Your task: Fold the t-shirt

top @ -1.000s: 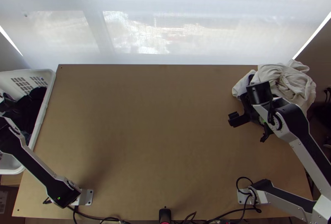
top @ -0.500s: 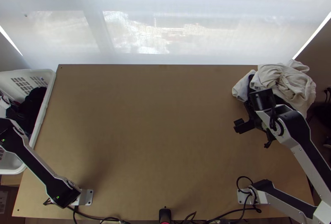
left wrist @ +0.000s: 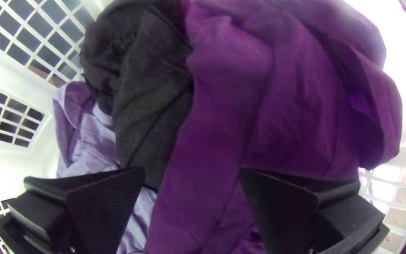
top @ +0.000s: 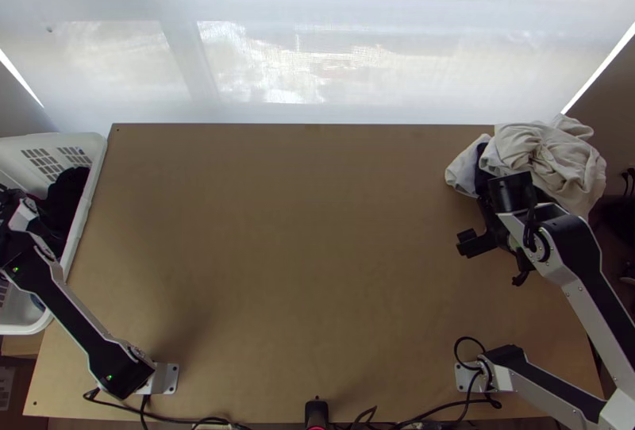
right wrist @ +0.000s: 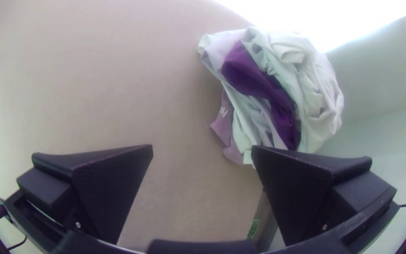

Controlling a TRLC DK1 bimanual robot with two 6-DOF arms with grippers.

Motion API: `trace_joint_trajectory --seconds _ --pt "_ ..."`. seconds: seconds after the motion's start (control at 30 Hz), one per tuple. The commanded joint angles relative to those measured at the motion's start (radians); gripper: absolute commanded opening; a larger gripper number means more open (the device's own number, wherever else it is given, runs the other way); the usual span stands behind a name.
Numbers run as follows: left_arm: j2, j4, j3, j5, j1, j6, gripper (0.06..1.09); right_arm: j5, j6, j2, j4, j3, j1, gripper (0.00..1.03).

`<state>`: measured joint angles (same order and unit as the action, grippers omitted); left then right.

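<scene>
Hanging over the white basket (top: 94, 162) in the top view is the left gripper (top: 9, 196); the right gripper (top: 496, 262) is above the table (top: 317, 271), just beside a bunched heap of pale and dark cloth (top: 544, 152) at the far right corner.

The left wrist view has the left gripper (left wrist: 191, 171) spread wide, gripping nothing, with purple cloth (left wrist: 283, 103) bunched beneath, beside dark grey cloth (left wrist: 151, 94) and lavender cloth (left wrist: 90, 141).

In the right wrist view, the right gripper (right wrist: 203, 148) is wide apart and empty, the heap beyond. Which garment is the t-shirt, basket or heap, I cannot tell.
</scene>
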<state>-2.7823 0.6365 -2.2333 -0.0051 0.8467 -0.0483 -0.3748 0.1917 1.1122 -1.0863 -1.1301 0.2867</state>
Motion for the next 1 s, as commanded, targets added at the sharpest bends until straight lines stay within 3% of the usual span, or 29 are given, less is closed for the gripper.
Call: trace_joint_trajectory --seconds 0.0,0.17,0.4,0.6,0.77,0.83,0.97 --pt "-0.043 -0.003 0.003 -0.006 0.0 -0.004 1.03 -0.012 0.005 -0.006 -0.011 -0.005 -0.009 0.98" --pt "-0.056 -0.004 0.001 -0.007 0.003 -0.002 0.97 -0.013 0.003 -0.008 -0.014 -0.007 -0.014 0.98" --pt "-0.082 -0.001 -0.006 -0.006 -0.001 -0.001 0.97 -0.015 0.005 -0.014 -0.017 -0.007 -0.024 0.98" --pt "-0.083 0.009 -0.005 0.001 -0.005 -0.004 0.62 -0.015 0.006 -0.017 -0.018 -0.005 -0.026 0.98" --pt "-0.059 0.008 -0.003 0.002 -0.003 -0.016 0.18 -0.015 0.005 -0.017 -0.018 0.003 -0.027 0.98" --pt "-0.049 0.017 -0.003 0.001 -0.005 -0.013 0.12 -0.015 0.005 -0.017 -0.018 0.012 -0.026 0.98" --pt "-0.02 0.043 0.001 0.002 -0.005 -0.015 0.09 -0.015 0.003 -0.022 -0.018 0.033 -0.026 0.98"
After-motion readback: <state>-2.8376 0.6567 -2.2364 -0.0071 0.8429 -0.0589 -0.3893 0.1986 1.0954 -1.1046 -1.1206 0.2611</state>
